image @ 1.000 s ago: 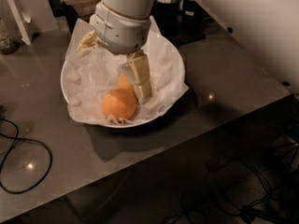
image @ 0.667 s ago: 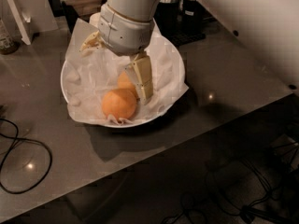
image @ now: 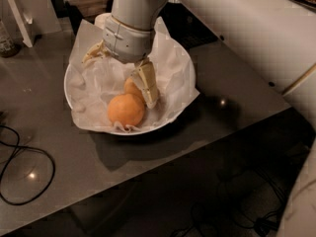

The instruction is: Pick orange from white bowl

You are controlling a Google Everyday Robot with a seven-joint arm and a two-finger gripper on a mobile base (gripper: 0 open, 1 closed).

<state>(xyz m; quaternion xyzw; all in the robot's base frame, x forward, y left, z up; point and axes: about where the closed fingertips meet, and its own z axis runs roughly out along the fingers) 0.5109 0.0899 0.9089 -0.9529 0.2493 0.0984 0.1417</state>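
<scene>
A wide white bowl lined with crumpled white paper stands on the grey table. An orange lies at its front. A second orange lies just behind it, partly hidden by a finger. My gripper hangs over the bowl, open, with its fingers spread wide. The right finger reaches down beside the rear orange. The left finger points toward the bowl's back left rim. It holds nothing.
A black cable loops on the table at the front left. A white stand and a dark bottle are at the back left. The table's front edge runs diagonally at the lower right, with cables on the floor.
The gripper has shifted only slightly over the bowl. Both oranges lie where they were.
</scene>
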